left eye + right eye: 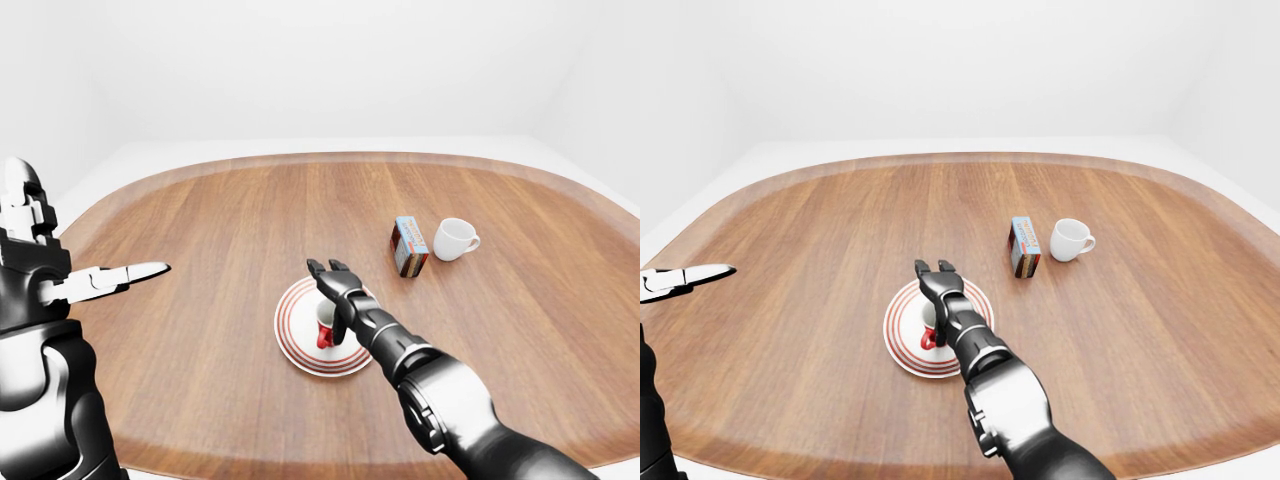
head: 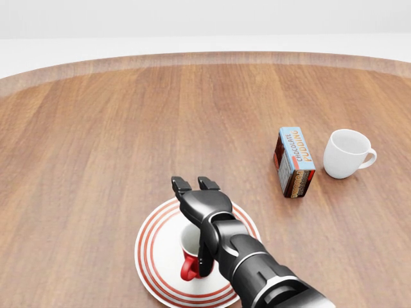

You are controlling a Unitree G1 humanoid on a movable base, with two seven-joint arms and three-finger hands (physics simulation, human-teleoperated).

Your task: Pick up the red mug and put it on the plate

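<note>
Wooden and oval, the table (image 2: 96,128) is filling most of every view, its brown planks running toward a pale rim at the top of the head view. Entering from the bottom of that view, the black right arm is reaching up over the middle of the frame, and the right hand (image 2: 200,204) is hovering above the plate (image 2: 154,256) with its fingers (image 2: 182,187) stretched straight out and spread, gripping nothing. At the far left of the left-eye view, the left hand (image 1: 110,278) is hanging beside the table edge with its fingers extended and holding nothing. Low in the head view, left of centre, the white plate with red rings is lying flat on the wood. On it the red mug (image 2: 190,260) is standing upright, its white inside partly hidden under the wrist and its handle pointing toward the lower left. At the right of the head view, a chocolate pudding box (image 2: 295,162) is standing just beside a white cup (image 2: 345,154), both well apart from the plate.
</note>
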